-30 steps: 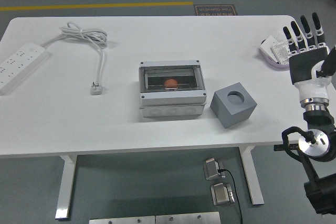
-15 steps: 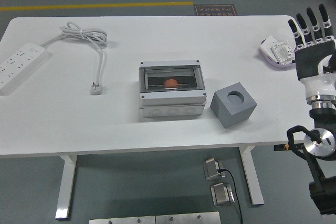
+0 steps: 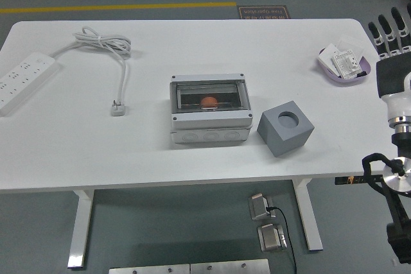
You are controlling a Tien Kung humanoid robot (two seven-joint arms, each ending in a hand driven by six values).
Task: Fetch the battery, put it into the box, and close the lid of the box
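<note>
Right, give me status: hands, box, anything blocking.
Right hand open, empty, at table's right edge; left out of view. Grey clear-lidded box mid-table, lid down, orange object inside. Grey holed cube beside it, apart.

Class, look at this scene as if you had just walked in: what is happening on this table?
Nothing is being handled. The right hand hangs at the table's right edge with fingers extended, holding nothing, beside a purple dish of small white items. The left arm is out of view. In the middle sits the grey box, its clear lid down, with an orange-brown object visible inside. A grey cube with a round hole stands to its right; a white power strip lies far left.
</note>
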